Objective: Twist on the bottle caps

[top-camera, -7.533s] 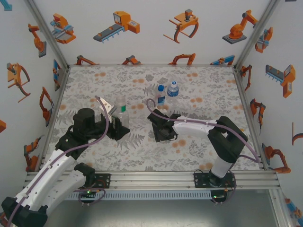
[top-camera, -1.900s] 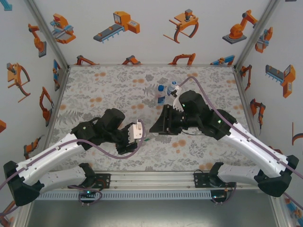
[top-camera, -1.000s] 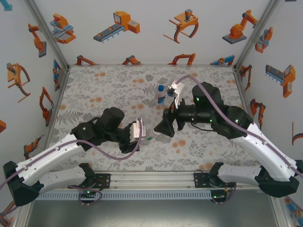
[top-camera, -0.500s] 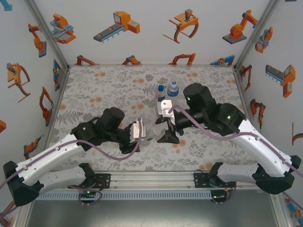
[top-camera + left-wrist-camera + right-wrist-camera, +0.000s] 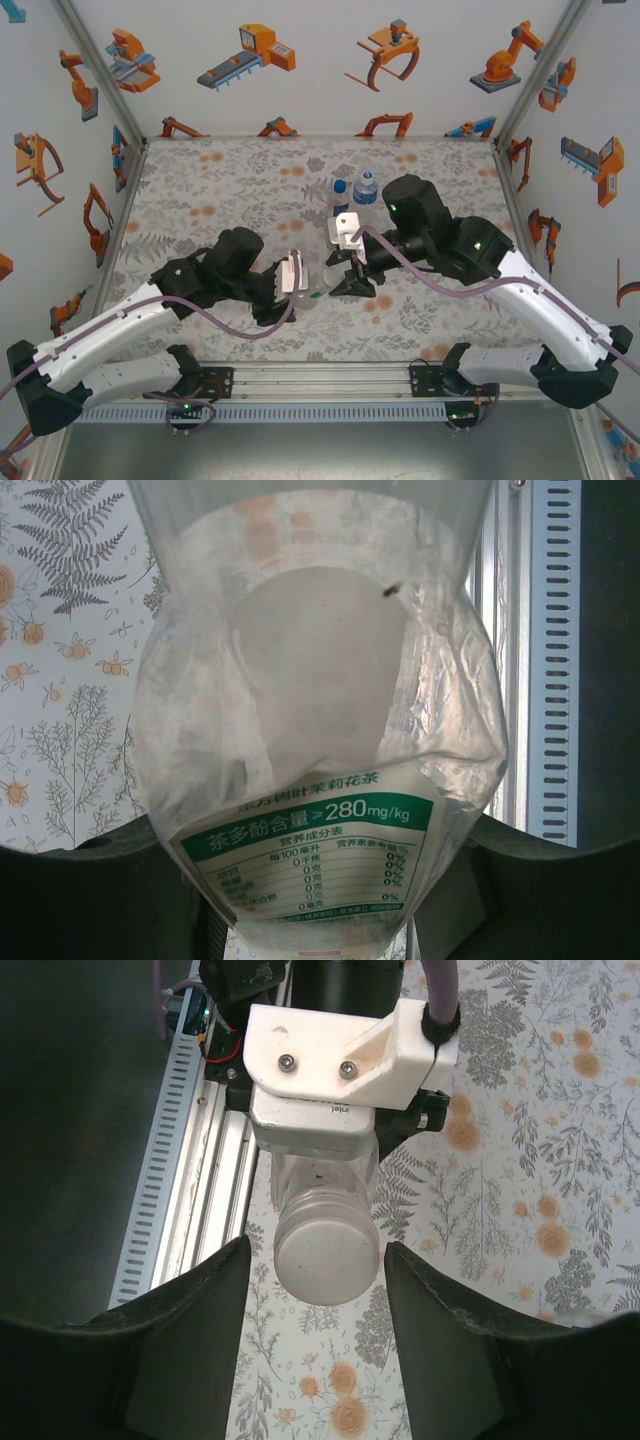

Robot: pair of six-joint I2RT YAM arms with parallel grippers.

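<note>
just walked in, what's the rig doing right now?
The left gripper is shut on the slim bottle with the white-and-green label, holding it on its side above the table, capped end toward the right arm. The right gripper is open, its fingers either side of the white cap, apparently not touching, so no twist yet. Two blue-label bottles stand upright further back.

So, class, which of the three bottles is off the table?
The green-labelled bottle: the left gripper holds it sideways in the air. The two blue-labelled bottles stand upright on the table.
</note>
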